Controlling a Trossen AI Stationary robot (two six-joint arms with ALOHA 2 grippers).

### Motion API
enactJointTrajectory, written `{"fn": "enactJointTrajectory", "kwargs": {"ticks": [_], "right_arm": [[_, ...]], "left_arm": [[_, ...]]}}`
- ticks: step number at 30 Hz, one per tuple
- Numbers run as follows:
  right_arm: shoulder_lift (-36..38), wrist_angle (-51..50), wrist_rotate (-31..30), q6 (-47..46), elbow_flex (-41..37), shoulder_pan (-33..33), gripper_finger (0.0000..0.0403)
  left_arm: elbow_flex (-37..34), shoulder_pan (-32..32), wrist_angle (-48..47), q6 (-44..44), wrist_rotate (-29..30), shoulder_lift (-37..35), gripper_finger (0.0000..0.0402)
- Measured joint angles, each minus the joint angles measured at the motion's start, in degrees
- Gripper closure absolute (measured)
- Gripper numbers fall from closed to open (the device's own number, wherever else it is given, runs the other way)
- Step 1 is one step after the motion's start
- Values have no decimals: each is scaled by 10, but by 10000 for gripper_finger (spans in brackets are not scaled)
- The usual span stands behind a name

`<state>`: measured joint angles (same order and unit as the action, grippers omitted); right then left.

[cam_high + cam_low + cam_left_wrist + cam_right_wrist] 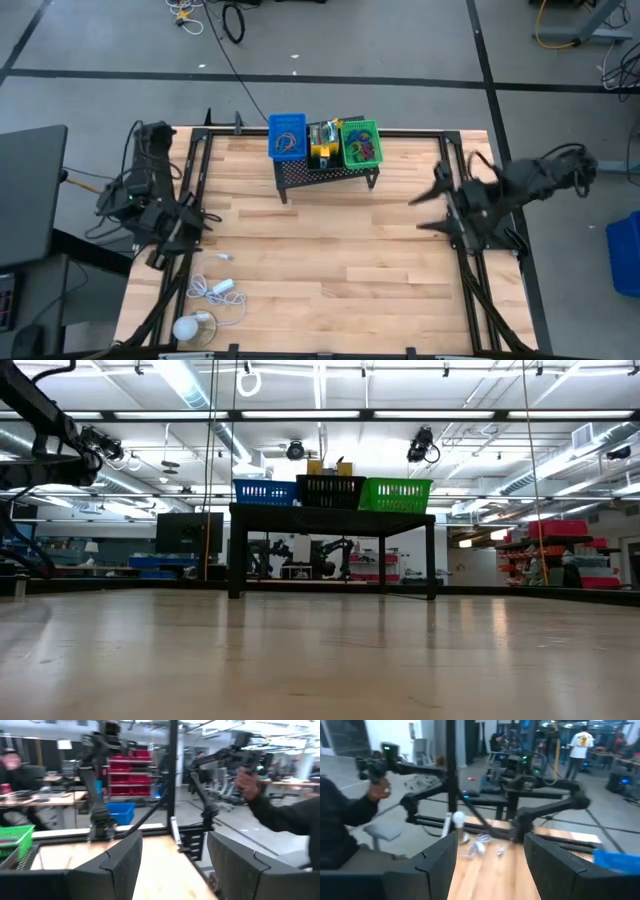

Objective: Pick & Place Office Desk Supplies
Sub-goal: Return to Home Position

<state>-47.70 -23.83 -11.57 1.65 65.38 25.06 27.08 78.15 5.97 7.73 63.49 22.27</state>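
Note:
At the table's far edge, a blue tray (287, 136), a black tray (330, 490) with a yellow block (322, 152) and a green tray (361, 143) stand side by side on a black perforated stand (330, 176). Coloured loops lie in the blue and green trays. My left gripper (195, 222) hangs open at the table's left edge, pointing level across the table (175, 865), nothing between its fingers. At the right edge, my right gripper (428, 200) is open and empty too, and points toward the left side (490, 865).
A white coiled cable with plug (222, 290) and a white ball (188, 326) lie at the near left corner. Black frame rails (470, 260) run along the table's sides. Bare wood (330, 250) spans the middle. A person (280, 815) stands beyond the table.

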Motion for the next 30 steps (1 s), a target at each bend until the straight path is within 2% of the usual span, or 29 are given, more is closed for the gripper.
{"fn": "enactJointTrajectory", "kwargs": {"ticks": [2, 4, 9, 11, 16, 21, 25, 30], "right_arm": [[38, 43, -22, -8, -72, 35, 165], [70, 82, -29, -4, -140, 64, 165], [122, 185, -12, 3, -282, 122, 165], [131, 221, 15, 1, -329, 142, 165], [127, 349, 30, -12, -435, 178, 165], [106, 506, 41, 15, -538, 184, 165], [82, 616, 39, 40, -603, 162, 165], [52, 677, 39, 53, -633, 97, 165]], "left_arm": [[-28, 17, 49, 24, 23, 2, 170], [-62, 25, 116, 56, 18, 2, 171], [-157, 20, 313, 171, -38, -14, 171], [-185, 13, 335, 183, -70, -32, 170], [-232, -6, 279, 170, -166, -81, 170], [-246, -51, 213, 106, -145, -109, 170], [-246, -102, 177, 88, -167, -113, 170], [-246, -179, 176, 107, -237, -115, 170]]}}
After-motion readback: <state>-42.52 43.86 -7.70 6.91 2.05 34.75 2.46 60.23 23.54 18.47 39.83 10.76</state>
